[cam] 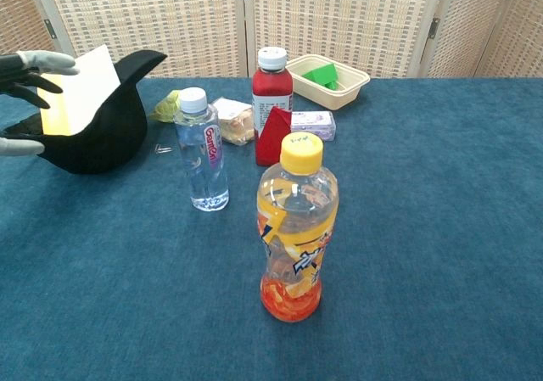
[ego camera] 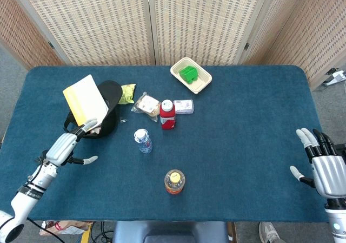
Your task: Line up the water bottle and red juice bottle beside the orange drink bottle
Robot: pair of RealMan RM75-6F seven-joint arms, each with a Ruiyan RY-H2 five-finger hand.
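The orange drink bottle point(ego camera: 174, 181) point(cam: 296, 228) with a yellow cap stands upright near the table's front edge. Behind it to the left stands the clear water bottle point(ego camera: 143, 141) point(cam: 202, 152), white-capped. The red juice bottle point(ego camera: 167, 114) point(cam: 272, 106) stands further back, beside snack packets. My left hand point(ego camera: 68, 144) point(cam: 24, 84) hovers open over the table left of the water bottle, close to the black cap, fingers spread and holding nothing. My right hand point(ego camera: 323, 167) hovers open at the table's right front corner, far from the bottles.
A black cap point(ego camera: 105, 113) point(cam: 102, 122) holding a yellow-and-white card point(ego camera: 85, 102) lies at left. Snack packets point(ego camera: 146, 105) and a green pouch point(ego camera: 127, 93) lie behind the water bottle. A beige tray point(ego camera: 201, 83) with a green item sits at the back.
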